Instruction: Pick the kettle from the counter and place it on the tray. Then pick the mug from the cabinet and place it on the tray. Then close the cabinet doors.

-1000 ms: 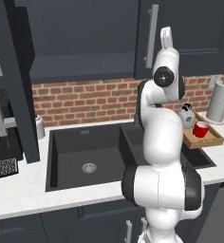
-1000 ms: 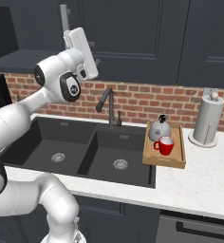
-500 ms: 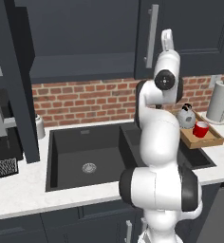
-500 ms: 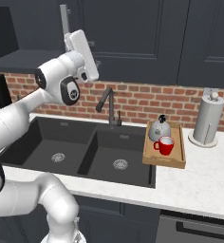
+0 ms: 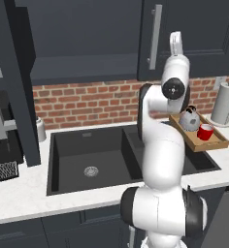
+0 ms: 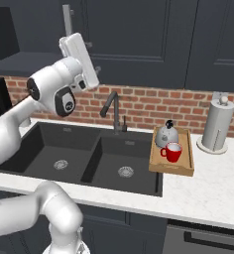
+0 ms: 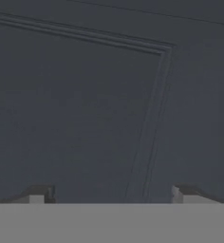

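Observation:
The silver-grey kettle [image 5: 189,118] [image 6: 166,135] and the red mug [image 5: 205,131] [image 6: 173,152] stand side by side on the wooden tray [image 5: 219,144] [image 6: 186,169], on the counter [image 6: 208,191] right of the sink. My gripper [image 5: 174,38] [image 6: 69,42] [image 7: 111,194] is raised in front of the wall cabinet, pointing at a closed cabinet door [image 5: 184,34] [image 7: 85,95] beside its silver bar handle [image 5: 155,36] [image 6: 67,20]. Its fingertips [image 7: 40,194] stand wide apart, open, with nothing between them. The cabinet's left door [image 5: 19,82] hangs open, leaving the dark shelf [image 5: 82,63] bare.
A black double sink [image 5: 92,155] [image 6: 89,158] with a dark faucet [image 6: 114,111] lies under the arm. A tall white paper-towel roll [image 5: 225,101] [image 6: 215,124] stands right of the tray. A dark appliance [image 5: 2,169] sits on the counter at far left.
The jaws have spread wider apart. The hand has stayed close to the same spot in front of the cabinet door.

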{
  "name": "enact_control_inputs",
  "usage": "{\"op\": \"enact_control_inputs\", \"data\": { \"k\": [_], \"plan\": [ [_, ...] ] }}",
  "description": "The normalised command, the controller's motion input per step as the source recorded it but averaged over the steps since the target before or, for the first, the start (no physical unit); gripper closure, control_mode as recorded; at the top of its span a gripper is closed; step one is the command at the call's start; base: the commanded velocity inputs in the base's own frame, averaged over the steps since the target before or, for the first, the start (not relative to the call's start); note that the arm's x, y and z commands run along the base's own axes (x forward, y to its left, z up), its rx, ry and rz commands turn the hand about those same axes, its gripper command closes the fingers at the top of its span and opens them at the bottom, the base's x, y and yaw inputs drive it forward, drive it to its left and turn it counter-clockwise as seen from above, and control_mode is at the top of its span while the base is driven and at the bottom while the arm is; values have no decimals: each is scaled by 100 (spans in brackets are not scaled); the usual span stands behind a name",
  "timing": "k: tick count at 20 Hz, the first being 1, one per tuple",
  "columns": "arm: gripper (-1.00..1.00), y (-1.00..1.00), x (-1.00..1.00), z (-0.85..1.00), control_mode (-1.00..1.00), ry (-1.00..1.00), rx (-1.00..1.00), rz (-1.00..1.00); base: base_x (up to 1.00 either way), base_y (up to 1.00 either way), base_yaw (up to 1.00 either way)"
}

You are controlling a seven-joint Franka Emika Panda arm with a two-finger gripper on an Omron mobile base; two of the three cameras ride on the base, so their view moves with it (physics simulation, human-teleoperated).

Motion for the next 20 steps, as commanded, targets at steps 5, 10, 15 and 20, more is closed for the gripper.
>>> {"op": "enact_control_inputs", "data": {
  "k": [5,10,15,20],
  "plan": [
    [-100,0,-63,23,-100,0,0,0,0,0,0],
    [-100,-2,-73,25,-100,-2,-12,0,0,0,0],
    [-100,-1,-81,15,-100,-13,-36,0,0,0,0],
    [-100,0,-81,7,-100,-11,-48,0,0,0,0]
  ]
}}
